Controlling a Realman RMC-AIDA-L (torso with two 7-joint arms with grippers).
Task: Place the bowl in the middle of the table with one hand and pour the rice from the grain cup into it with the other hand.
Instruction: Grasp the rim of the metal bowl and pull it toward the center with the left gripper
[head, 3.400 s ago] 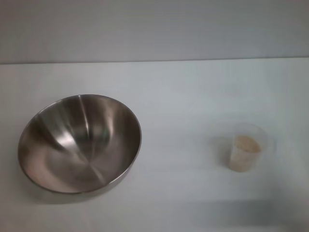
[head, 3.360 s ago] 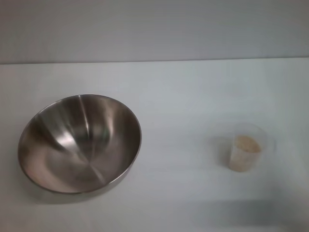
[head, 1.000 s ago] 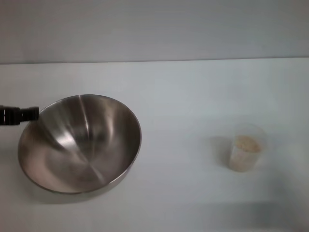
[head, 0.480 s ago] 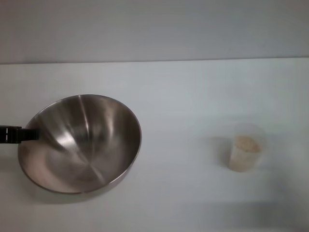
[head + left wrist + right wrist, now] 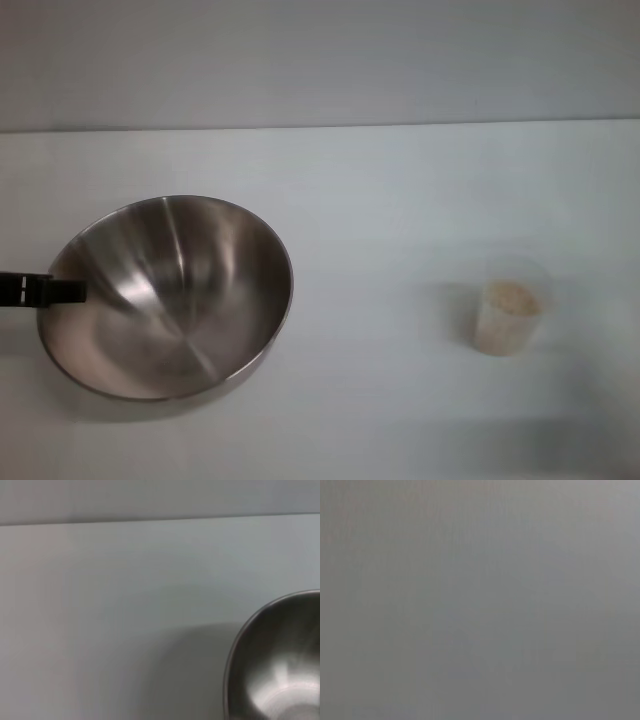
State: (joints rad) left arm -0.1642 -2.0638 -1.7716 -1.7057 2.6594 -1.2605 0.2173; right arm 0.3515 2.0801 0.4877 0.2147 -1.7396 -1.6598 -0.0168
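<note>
The steel bowl (image 5: pixel 170 295) sits on the left side of the white table (image 5: pixel 400 190), upright, its opening facing up. A slim black finger of my left gripper (image 5: pixel 62 291) reaches in from the left edge and meets the bowl's left rim. The left wrist view shows part of the bowl (image 5: pixel 280 665) and bare table. The clear grain cup (image 5: pixel 512 305) stands upright at the right, holding beige rice (image 5: pixel 510 298) partway up. My right gripper is out of view; the right wrist view shows only a plain grey surface.
The table's far edge (image 5: pixel 320 126) runs across the head view, with a grey wall behind it. A wide stretch of bare white tabletop lies between the bowl and the cup.
The black left finger came in from the left edge and slid nearer along the bowl's left rim. The bowl and the cup have not moved.
</note>
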